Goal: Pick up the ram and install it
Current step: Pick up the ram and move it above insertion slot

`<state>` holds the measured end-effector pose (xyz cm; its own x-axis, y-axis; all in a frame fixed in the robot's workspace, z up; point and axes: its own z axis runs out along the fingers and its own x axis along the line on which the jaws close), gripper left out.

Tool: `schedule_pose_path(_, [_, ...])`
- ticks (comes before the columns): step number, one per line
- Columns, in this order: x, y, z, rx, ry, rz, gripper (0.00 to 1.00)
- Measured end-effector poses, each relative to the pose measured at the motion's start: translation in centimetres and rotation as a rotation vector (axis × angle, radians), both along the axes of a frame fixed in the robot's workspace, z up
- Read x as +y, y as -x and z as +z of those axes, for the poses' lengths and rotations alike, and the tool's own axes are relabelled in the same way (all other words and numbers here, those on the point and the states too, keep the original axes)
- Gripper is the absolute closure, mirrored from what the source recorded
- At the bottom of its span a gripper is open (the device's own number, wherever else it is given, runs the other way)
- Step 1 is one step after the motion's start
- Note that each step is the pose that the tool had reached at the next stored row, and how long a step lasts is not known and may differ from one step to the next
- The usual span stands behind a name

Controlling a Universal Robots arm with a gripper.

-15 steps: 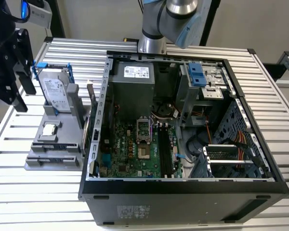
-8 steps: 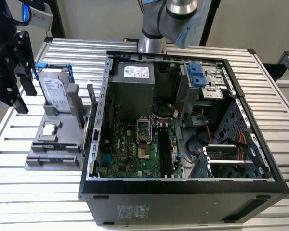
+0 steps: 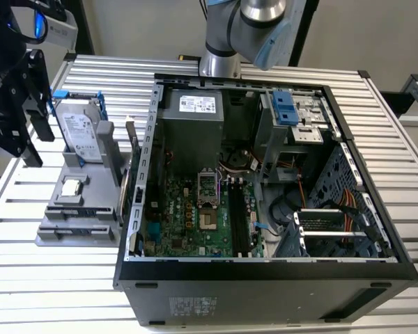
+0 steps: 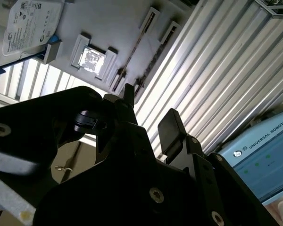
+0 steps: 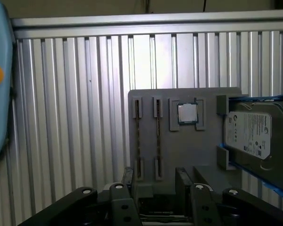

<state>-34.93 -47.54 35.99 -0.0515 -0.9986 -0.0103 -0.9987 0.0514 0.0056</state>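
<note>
pincer (image 5: 155, 179) spread, empty, poised over holder (image 5: 188, 150) | ram (image 5: 157, 139) on edge in a holder slot, clear of my fingers (image 5: 127, 178); I judge it stands upright to leave the top edge free for pinching | CPU (image 5: 187, 113) and drive (image 5: 247, 134) alongside | holder on ribbed surface (image 5: 61, 117)
</note>
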Motion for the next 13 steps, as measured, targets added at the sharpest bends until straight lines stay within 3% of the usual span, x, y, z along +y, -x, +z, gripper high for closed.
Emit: schedule_pose_path(13, [0.0,0.0,-0.77,0.0016,0.0001,0.0,0.0])
